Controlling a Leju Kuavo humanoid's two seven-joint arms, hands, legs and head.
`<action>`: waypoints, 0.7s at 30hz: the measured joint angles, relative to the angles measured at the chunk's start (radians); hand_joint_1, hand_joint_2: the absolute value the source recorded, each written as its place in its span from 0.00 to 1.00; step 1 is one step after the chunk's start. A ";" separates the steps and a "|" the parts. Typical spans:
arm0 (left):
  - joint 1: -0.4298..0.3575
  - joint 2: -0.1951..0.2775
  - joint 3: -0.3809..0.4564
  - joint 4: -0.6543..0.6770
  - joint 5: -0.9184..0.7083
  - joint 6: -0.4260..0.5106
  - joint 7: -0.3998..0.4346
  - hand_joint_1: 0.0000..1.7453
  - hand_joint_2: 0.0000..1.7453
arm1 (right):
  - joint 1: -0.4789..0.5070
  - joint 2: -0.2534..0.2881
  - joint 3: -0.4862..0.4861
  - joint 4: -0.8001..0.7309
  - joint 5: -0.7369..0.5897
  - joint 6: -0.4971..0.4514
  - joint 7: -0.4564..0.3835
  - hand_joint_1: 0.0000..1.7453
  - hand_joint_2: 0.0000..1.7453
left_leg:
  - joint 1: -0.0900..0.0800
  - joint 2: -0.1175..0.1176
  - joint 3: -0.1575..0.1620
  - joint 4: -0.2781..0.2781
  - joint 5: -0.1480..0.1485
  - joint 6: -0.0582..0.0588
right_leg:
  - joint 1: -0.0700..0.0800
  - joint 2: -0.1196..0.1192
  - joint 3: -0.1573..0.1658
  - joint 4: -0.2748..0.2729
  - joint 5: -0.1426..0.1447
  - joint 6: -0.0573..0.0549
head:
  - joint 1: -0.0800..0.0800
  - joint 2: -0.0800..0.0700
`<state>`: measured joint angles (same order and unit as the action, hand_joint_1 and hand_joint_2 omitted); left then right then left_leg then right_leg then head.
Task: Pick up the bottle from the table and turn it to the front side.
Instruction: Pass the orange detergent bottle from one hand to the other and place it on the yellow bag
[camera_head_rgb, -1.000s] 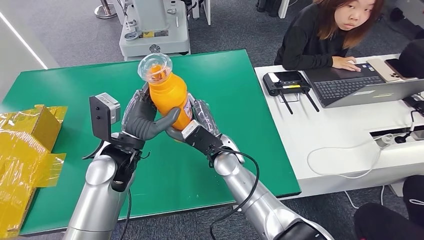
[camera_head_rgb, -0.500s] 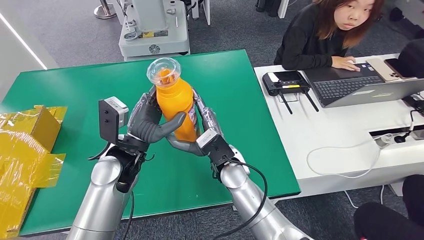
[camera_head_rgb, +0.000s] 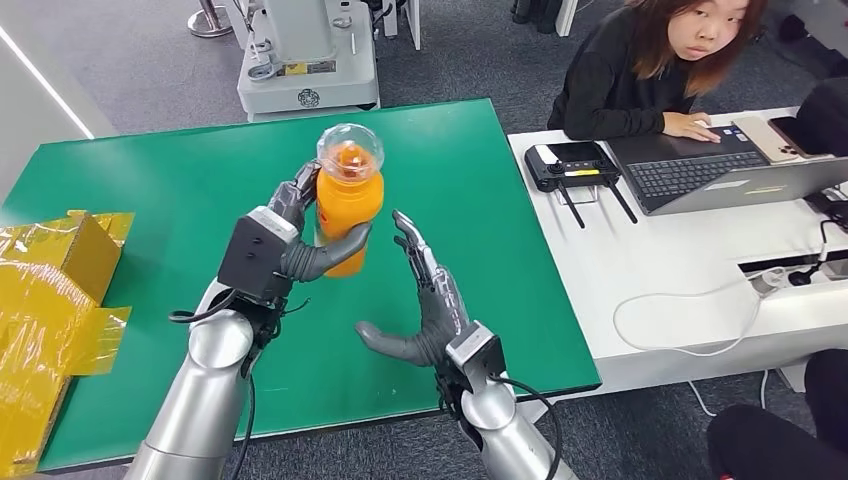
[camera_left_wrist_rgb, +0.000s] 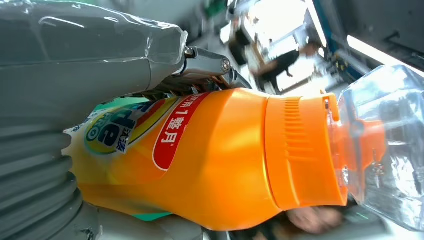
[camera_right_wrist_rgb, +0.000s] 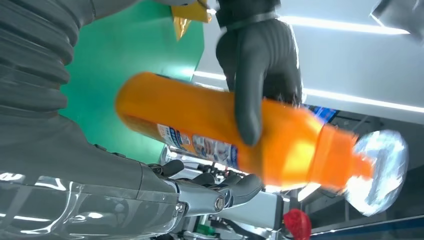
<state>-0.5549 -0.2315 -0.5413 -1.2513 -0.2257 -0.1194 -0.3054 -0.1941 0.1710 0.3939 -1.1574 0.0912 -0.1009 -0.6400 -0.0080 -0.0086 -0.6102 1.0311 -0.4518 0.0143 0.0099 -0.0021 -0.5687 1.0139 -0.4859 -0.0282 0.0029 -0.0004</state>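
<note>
1. The head view is bright and evenly lit from overhead, sharp across the green table (camera_head_rgb: 150, 190) and the white desk (camera_head_rgb: 640, 260), with only soft shadows under the arms
2. The bottle (camera_head_rgb: 348, 205) carries glare on its clear cap
3. The left wrist view is sharp on the bottle's (camera_left_wrist_rgb: 215, 160) label, while the background is blown out and out of focus
4. The right wrist view shows the bottle (camera_right_wrist_rgb: 240, 135) motion-blurred, most at the cap, against bright ceiling light strips (camera_right_wrist_rgb: 350, 25)
</note>
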 joint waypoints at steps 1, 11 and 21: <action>-0.006 0.000 0.000 0.001 -0.031 0.004 0.002 1.00 1.00 | 0.009 -0.003 0.006 -0.008 -0.004 -0.002 -0.004 0.00 1.00 | 0.000 0.000 0.000 0.000 0.000 0.000 | 0.000 0.000 0.000 0.000 0.000 0.000 | 0.000 0.000; -0.052 0.000 0.000 0.066 -0.008 0.007 -0.022 1.00 1.00 | 0.079 -0.022 0.062 -0.131 0.007 -0.037 -0.016 0.00 1.00 | 0.000 0.002 0.000 0.000 0.000 0.000 | 0.000 0.001 0.000 0.000 0.000 0.000 | 0.000 0.000; -0.113 0.025 0.000 0.182 -0.277 0.216 0.002 1.00 1.00 | 0.120 -0.040 0.113 -0.228 -0.005 -0.025 -0.036 0.00 1.00 | 0.000 0.003 0.000 0.000 0.000 0.000 | 0.000 0.001 0.000 0.000 0.001 -0.001 | 0.000 0.000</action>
<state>-0.6681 -0.2062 -0.5415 -1.0695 -0.5029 0.0970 -0.3031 -0.0740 0.1308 0.5071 -1.3856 0.0865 -0.1259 -0.6763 -0.0079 -0.0060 -0.6099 1.0310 -0.4515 0.0141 0.0100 -0.0007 -0.5687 1.0143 -0.4854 -0.0288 0.0029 -0.0004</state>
